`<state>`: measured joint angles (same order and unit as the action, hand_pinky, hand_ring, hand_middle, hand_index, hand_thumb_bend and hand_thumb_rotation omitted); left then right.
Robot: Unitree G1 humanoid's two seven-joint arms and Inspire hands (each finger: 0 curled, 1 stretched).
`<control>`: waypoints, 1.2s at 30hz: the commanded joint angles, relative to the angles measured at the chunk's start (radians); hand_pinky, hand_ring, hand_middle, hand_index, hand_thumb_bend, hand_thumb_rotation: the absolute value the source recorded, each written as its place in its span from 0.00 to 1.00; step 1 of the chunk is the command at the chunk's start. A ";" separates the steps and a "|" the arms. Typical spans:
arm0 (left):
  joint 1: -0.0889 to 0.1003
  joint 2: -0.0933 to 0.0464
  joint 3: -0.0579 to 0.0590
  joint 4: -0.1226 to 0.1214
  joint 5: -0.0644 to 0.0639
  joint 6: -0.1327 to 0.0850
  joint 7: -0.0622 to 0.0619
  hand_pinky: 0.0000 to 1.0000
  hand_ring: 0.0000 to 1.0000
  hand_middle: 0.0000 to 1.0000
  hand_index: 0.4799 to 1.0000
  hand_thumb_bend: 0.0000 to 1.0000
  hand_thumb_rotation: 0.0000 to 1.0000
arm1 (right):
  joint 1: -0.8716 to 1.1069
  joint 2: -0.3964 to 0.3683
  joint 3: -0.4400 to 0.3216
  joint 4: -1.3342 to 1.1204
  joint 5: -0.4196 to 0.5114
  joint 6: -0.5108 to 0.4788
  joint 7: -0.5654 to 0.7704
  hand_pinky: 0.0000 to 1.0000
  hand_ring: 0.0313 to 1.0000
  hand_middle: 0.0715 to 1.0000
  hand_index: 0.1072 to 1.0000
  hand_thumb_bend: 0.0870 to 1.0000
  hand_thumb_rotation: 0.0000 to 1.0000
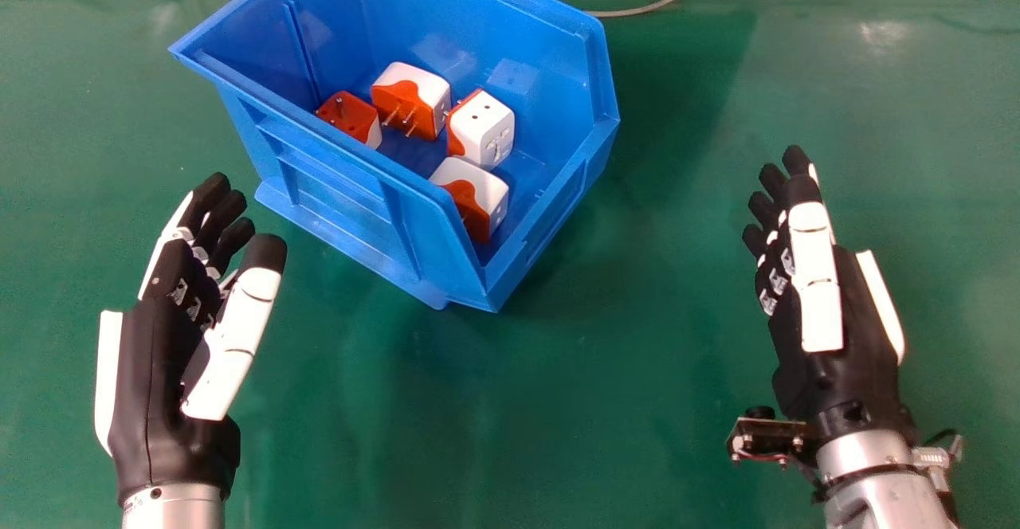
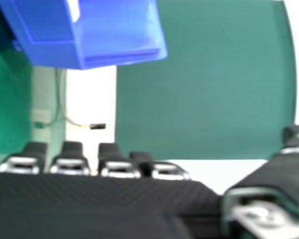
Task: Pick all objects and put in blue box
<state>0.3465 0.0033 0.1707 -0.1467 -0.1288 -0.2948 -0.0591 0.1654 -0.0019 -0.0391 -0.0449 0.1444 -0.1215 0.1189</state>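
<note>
Head view: blue box (image 1: 530, 3) on the green tabletop (image 1: 606, 417), between the two hands. It sits ahead of the left hand's fingers and off to their thumb side, its near side close to the fingertips but not touching. Left hand (image 1: 155, 370): fingers extended, thumb set apart, nothing held. Right hand (image 1: 865, 330): same, fingers wide of the thumb, grasp bare; box well apart, across from its fingertips on the side toward the left hand.

Box upright, mouth up. Long axis slants, from beyond the left fingers toward the space between the hands; low lip at the nearer end, facing the right hand's side.

Four orange-and-white plugs inside, all beyond the left fingertips. Leftmost plug (image 1: 349, 115): prongs up. Farthest plug (image 1: 413, 95): prongs toward the left hand's side. Plug with holes on top (image 1: 484, 127): orange face toward the left hand's side. Nearest plug (image 1: 478, 194): lies by the low end, long axis unclear.

Right hand view: box lies out past the right hand (image 2: 89, 199) fingertips, not touching, away from the thumb.
</note>
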 commanded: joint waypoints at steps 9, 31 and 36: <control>0.003 -0.002 0.005 0.016 0.004 -0.032 0.004 0.82 0.89 0.89 0.74 0.75 0.56 | -0.028 -0.001 -0.021 0.027 -0.016 -0.070 -0.027 1.00 1.00 1.00 1.00 0.12 1.00; 0.127 0.003 0.018 -0.012 -0.029 -0.105 -0.027 0.77 0.88 0.89 0.76 0.72 0.60 | 0.104 -0.045 -0.012 -0.051 -0.106 -0.082 -0.033 1.00 1.00 1.00 1.00 0.07 1.00; 0.117 0.011 0.018 -0.030 -0.016 -0.079 -0.017 0.79 0.89 0.90 0.78 0.71 0.58 | 0.073 -0.043 -0.015 -0.052 -0.115 -0.066 -0.046 1.00 1.00 1.00 1.00 0.09 1.00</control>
<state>0.4653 0.0085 0.1841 -0.1508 -0.1546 -0.3748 -0.0812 0.2571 -0.0399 -0.0460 -0.0710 0.0346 -0.1814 0.0836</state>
